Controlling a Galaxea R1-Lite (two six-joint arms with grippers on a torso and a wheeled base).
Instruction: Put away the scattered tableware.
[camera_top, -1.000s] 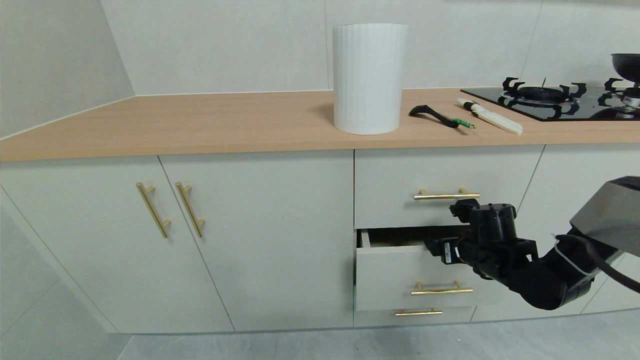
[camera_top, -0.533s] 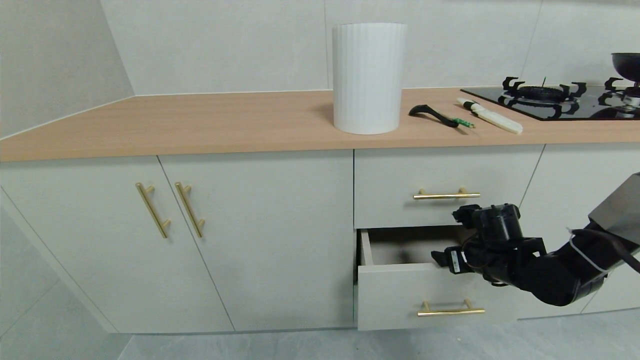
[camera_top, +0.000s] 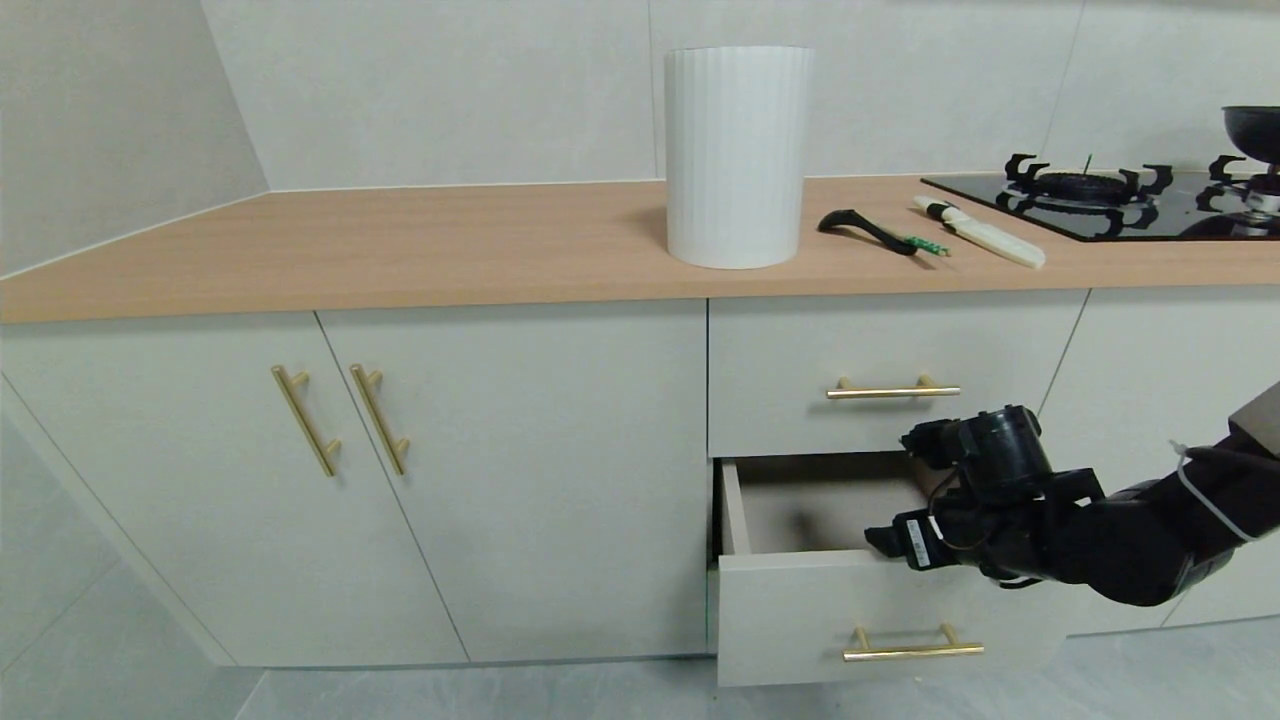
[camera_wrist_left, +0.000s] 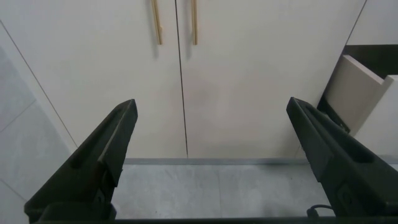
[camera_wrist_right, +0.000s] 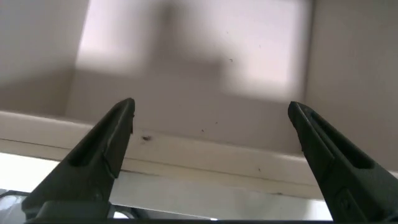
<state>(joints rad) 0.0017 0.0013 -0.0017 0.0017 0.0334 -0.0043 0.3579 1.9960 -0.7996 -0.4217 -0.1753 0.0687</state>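
Jaws spread, the right gripper (camera_top: 885, 540) is held over the front wall of the pulled-out drawer (camera_top: 790, 620); opening is still under way. The black ladle (camera_top: 868, 230) and white knife (camera_top: 985, 236) lie well above it on the countertop (camera_top: 400, 250), but pulling the drawer further out comes first.

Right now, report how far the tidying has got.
Done: the drawer stands partly open. In hand: the right end effector, open, is at its front edge. Left: the ladle and knife lie on the counter, not yet put away.
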